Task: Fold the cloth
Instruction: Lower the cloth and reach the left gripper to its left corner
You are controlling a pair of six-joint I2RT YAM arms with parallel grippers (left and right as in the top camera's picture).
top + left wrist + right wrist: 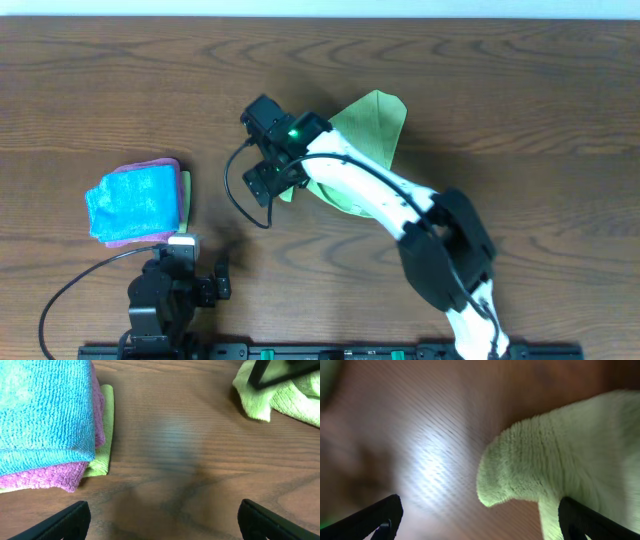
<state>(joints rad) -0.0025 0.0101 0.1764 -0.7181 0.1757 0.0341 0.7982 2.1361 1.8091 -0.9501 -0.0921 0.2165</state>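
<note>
Cloth [372,120], lime green and crumpled, sits at about 1 o'clock from the table's centre in the overhead view. It lies partly beneath the right arm, with one pointed flap reaching toward 1 o'clock.

Starting at the left, a stack of folded towels lies at 9 o'clock on the wooden table [540,220]. A blue folded cloth [135,200] is on top and a pink folded cloth [150,166] is under it. A thin green folded edge [185,190] shows at the stack's 3 o'clock side.

At 7 o'clock, near the table's front edge, rests the left arm [160,300]. The left gripper [160,522] has its jaws spread wide with only bare wood between them. Its wrist camera shows the stack at 10 o'clock and the cloth's hem at 2 o'clock.

A black cable [232,195] loops between the stack and the right arm's wrist. Further right, the right arm [370,190] stretches from 5 o'clock up to the middle, crossing over the cloth.

The right gripper [480,522] is released, its fingers far apart. The blurred wrist view shows a rounded fold of the cloth near the finger at 3 o'clock and wood at the left, with nothing pinched.
</note>
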